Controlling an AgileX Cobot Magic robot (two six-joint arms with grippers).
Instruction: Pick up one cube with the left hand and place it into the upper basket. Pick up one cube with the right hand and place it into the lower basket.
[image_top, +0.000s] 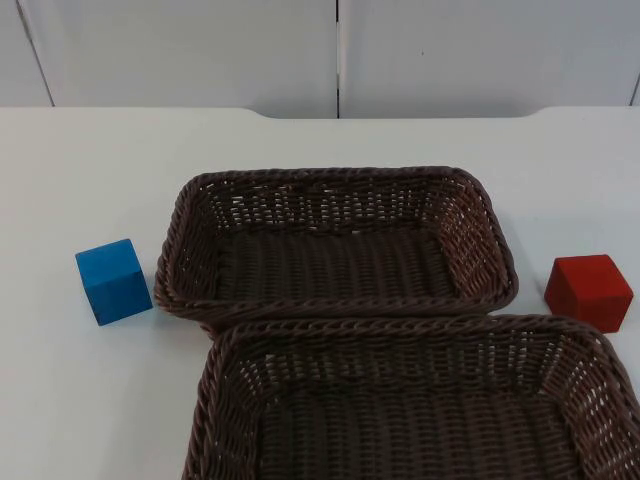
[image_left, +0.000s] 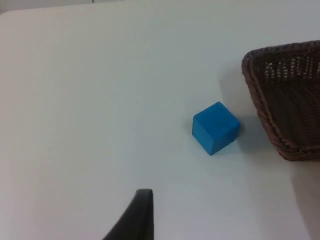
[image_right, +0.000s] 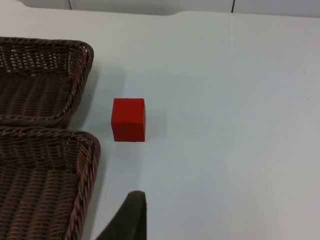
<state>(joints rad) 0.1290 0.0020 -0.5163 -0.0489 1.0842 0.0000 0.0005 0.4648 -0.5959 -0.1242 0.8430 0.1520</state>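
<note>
Careful, you risk nudging the blue wooden cube (image_top: 113, 281) against the upper brown wicker basket (image_top: 335, 180); whether either gripper's jaws are released or clenched, I cannot tell

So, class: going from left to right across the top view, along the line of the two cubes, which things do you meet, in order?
blue cube → upper basket → red cube

Even, bright overhead light falls on the white worktop (image_top: 90, 160), without glare. The blue cube (image_top: 113, 281) and the red cube (image_top: 589, 291) cast only faint, soft shadows. The brown woven wicker baskets (image_top: 340, 185) are darkest inside, and the left wrist view looks slightly soft.
</note>
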